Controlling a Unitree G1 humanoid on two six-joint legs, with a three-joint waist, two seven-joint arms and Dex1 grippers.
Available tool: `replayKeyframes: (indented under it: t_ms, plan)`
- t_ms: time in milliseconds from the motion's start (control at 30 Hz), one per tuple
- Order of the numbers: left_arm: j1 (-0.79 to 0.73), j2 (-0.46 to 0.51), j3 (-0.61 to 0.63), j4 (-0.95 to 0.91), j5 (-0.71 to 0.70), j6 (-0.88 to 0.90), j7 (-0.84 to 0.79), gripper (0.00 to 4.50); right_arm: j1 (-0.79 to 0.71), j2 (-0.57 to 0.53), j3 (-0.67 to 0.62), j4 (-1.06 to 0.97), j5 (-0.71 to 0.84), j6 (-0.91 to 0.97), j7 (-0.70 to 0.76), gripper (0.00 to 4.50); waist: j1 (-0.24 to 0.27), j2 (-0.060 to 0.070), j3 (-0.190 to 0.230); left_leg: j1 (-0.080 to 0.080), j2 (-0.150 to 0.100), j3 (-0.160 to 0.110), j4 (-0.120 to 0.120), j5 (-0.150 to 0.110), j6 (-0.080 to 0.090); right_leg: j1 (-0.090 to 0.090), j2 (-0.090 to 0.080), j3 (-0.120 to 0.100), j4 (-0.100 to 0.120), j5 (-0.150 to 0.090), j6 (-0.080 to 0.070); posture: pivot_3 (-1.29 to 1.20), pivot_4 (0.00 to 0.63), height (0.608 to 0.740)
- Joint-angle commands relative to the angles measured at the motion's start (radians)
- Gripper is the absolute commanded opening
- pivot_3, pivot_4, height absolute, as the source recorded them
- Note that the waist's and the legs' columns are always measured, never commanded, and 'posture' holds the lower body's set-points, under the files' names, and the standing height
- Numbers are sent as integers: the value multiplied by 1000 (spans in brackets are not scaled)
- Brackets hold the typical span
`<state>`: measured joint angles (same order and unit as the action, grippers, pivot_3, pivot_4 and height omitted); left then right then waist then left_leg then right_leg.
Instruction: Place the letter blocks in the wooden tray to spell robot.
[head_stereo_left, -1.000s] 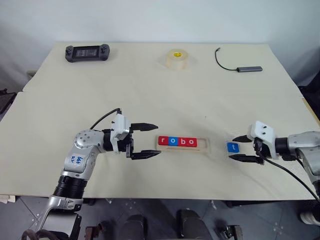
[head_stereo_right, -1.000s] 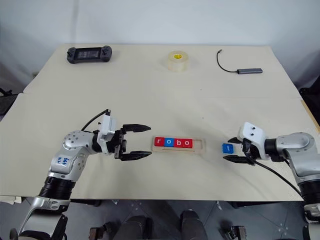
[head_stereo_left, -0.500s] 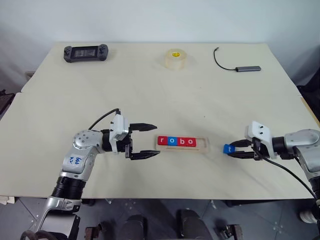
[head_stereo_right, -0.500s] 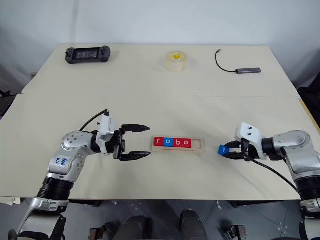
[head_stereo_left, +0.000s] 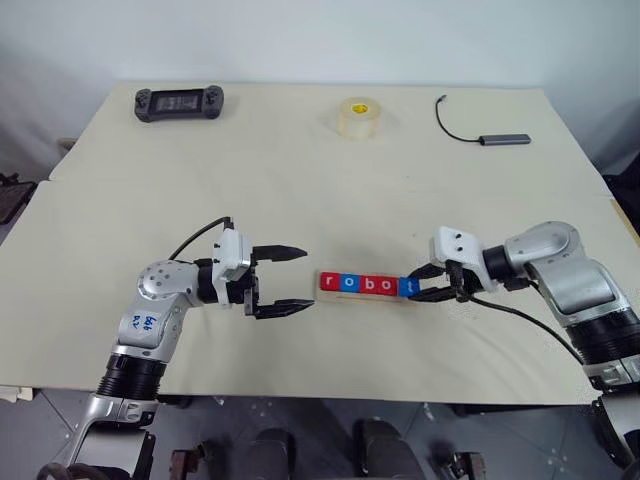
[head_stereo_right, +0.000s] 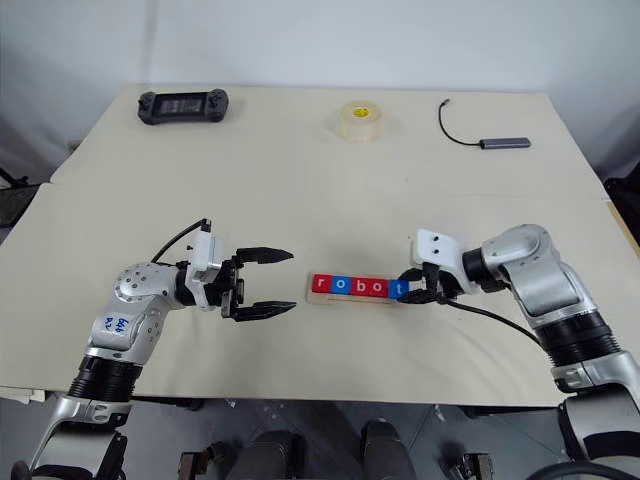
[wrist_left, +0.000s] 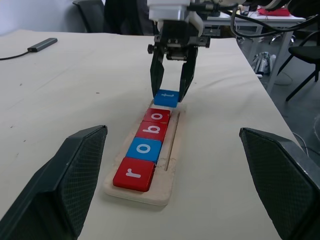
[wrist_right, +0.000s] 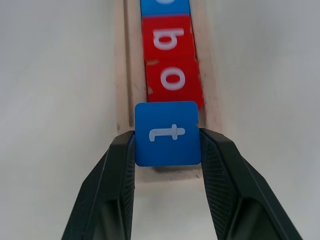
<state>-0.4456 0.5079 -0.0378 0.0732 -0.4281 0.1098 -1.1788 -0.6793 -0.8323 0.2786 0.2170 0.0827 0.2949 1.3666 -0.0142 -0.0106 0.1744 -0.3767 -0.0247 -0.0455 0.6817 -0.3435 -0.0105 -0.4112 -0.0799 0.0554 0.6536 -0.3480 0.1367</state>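
On the table (head_stereo_left: 300, 180), four blocks reading r, o, b, o (head_stereo_left: 356, 283) are seated in the tray (wrist_left: 172, 150). The blue t block (wrist_right: 168, 133) is clamped by the right gripper (head_stereo_left: 421, 283) over the tray's free end, beside the last o. The left gripper (head_stereo_left: 290, 278) is held wide open, empty, near the tray's r end.

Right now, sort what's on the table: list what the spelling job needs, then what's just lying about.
Job:
- wooden tray
- r, o, b, o blocks in the tray
- blue t block, held in the right claw

Lying about:
- handheld game console
- roll of tape
- cable with adapter
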Motion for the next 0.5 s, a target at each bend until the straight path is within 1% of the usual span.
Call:
replayKeyframes:
  t_ms: [33,200,500]
  plan:
    - [15,0,20,-52,-9,-4,21,4500,-31,7,-8,32,-14,-43,4,1459,0,0,0,0,0,0,0,0,0,0,0,0,0,0,0,0,150,740]
    - [45,13,28,-77,-15,0,35,4500,-42,8,-12,60,-13,-71,39,1459,-3,0,0,0,0,0,0,0,0,0,0,0,0,0,0,0,150,740]
    - [57,12,28,-94,-17,5,52,4500,-53,37,-11,67,-15,-70,38,1459,-11,0,0,0,0,0,0,0,0,0,0,0,0,0,0,0,150,740]
